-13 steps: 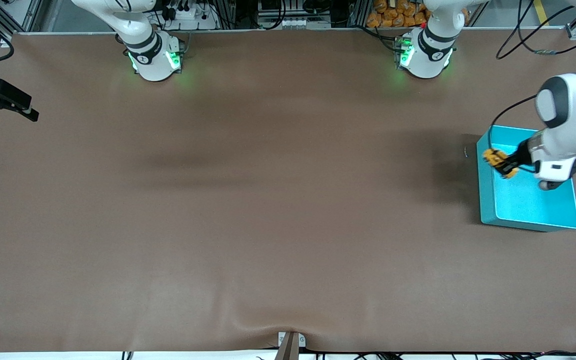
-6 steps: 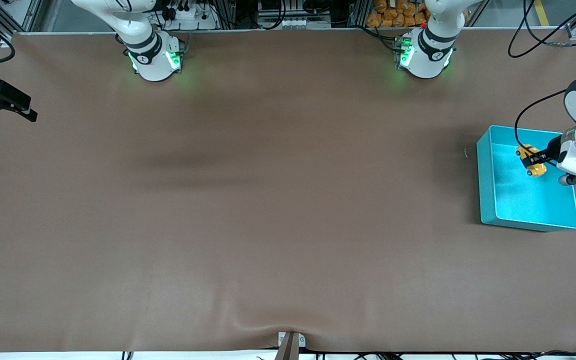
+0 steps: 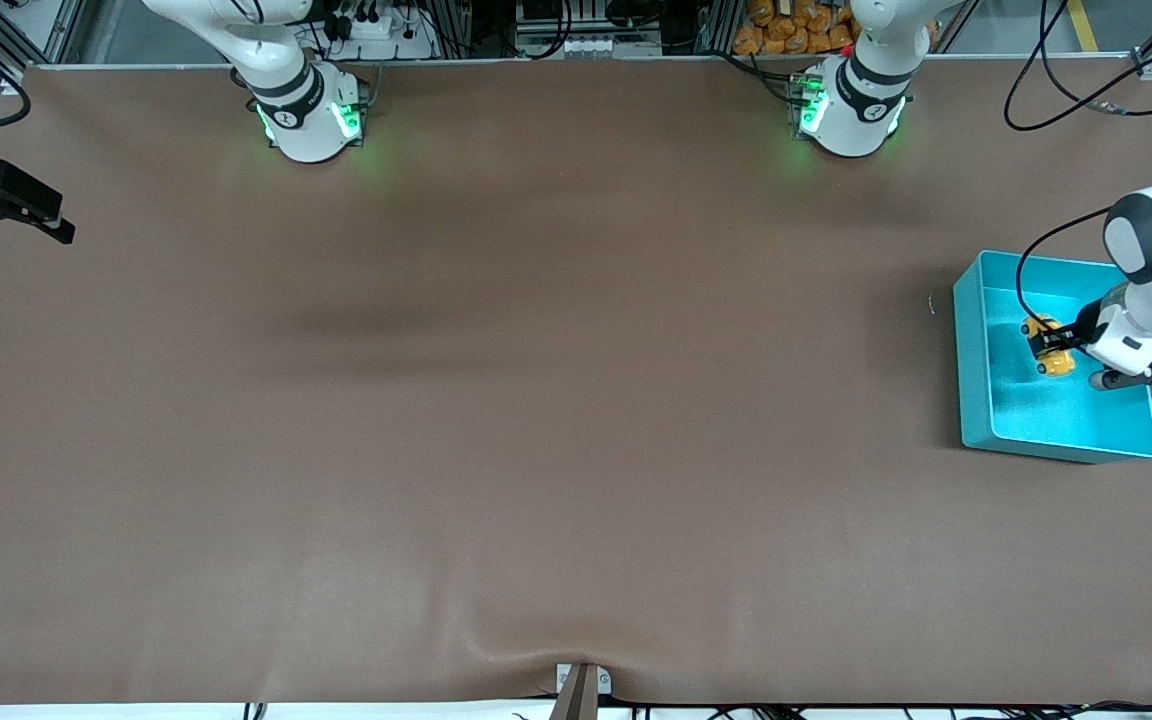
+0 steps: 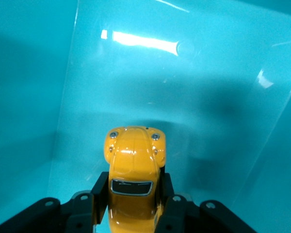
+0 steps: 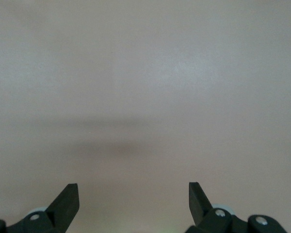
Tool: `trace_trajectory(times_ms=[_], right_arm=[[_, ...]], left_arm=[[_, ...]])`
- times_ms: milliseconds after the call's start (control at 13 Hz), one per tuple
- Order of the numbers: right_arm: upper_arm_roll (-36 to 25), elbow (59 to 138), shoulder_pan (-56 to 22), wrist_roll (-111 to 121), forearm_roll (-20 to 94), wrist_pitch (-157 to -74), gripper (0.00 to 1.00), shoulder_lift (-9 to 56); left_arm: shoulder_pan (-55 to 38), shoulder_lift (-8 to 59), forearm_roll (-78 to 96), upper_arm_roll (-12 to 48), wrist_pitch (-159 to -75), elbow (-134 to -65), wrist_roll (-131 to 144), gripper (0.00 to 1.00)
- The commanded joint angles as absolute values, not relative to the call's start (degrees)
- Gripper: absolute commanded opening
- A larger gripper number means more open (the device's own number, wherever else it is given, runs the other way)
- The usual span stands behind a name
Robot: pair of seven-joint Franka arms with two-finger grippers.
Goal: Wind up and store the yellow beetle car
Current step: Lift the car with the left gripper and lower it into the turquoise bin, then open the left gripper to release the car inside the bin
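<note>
— Brown matting covers the whole table (image 3: 536, 400), with the two arm bases along the edge farthest from the front camera. What sits on it?

— One turquoise bin (image 3: 973, 400), at the left arm's end of the table. It is an open box with plain walls and a glossy floor that shows bright reflections in the left wrist view.

— And the left gripper (image 3: 1054, 345)?

— It reaches down inside the bin (image 4: 34, 97), with its white wrist above the bin's floor. Its two dark fingers (image 4: 98, 191) are closed against the flanks of the yellow beetle car (image 3: 1048, 345), one on each side, so the toy is pinched between them.

— How does the car lie relative to that gripper?

— In the left wrist view the yellow beetle car (image 4: 134, 170) points away from the wrist: its rounded bonnet and two small headlights stick out past the fingertips, and its dark windscreen sits level with them. Its shadow lies on the bin floor just ahead of the bonnet. Whether the wheels touch the floor I cannot tell.

— Where is it within the bin?

— Roughly midway along the bin, closer to the wall that faces the right arm's end of the table than the wrist itself is.

— What about the right gripper (image 5: 133, 199)?

— That arm waits. Its gripper (image 3: 11, 200) hangs at the right arm's end of the table, well apart from the bin. In its own wrist view the fingers are spread wide with nothing between them, only bare matting underneath.
</note>
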State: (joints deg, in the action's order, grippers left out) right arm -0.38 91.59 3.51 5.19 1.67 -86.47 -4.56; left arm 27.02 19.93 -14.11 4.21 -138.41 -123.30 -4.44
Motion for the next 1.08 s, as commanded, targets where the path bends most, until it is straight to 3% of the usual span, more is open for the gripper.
trace_trajectory(times_ms=[0,231,462,538,769,1000], right_arm=[[-0.6,92.9,3.0,5.4,0.7,-86.9,1.0,-5.9],[-0.6,92.9,3.0,5.4,0.7,-87.0,1.0,-5.8],[-0.6,93.0,3.0,5.4,0.7,-87.0,1.0,-5.8],[-0.6,93.0,3.0,5.4,0.7,-87.1,1.0,-5.8],[-0.6,92.9,3.0,5.4,0.7,-87.2,1.0,-5.8],[-0.6,92.9,3.0,5.4,0.7,-87.1,1.0,-5.8]], left_arm=[[27.6,21.6,-18.1,4.7,-138.8,-121.4,-5.3,0.0],[27.7,22.9,-18.4,4.7,-139.7,-121.1,-5.3,0.0],[27.7,23.6,-18.4,4.7,-140.1,-121.1,-5.2,0.1],[27.7,23.7,-17.6,4.7,-140.1,-120.9,-4.8,0.29],[27.6,24.2,-17.6,4.7,-140.1,-120.2,-4.3,0.66],[27.5,24.1,-17.4,5.0,-140.1,-119.5,-3.4,0.93]])
